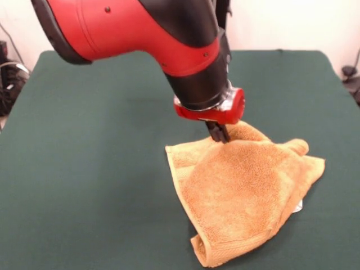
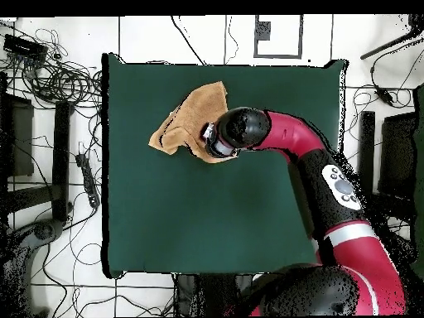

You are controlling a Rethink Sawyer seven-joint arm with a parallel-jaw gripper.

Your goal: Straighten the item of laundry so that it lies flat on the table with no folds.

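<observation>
Rumpled and folded over itself, the orange-tan towel (image 1: 242, 191) lies closest to the front camera, on the right part of the dark green desk (image 1: 90, 169), with a small white label (image 1: 298, 207) peeking out at its right edge. Above it, the red and black arm (image 1: 140, 34) slopes down from the upper left. Its tool (image 1: 220, 134) holds the towel's far edge up above the desk; its tips are closed on the cloth.
</observation>
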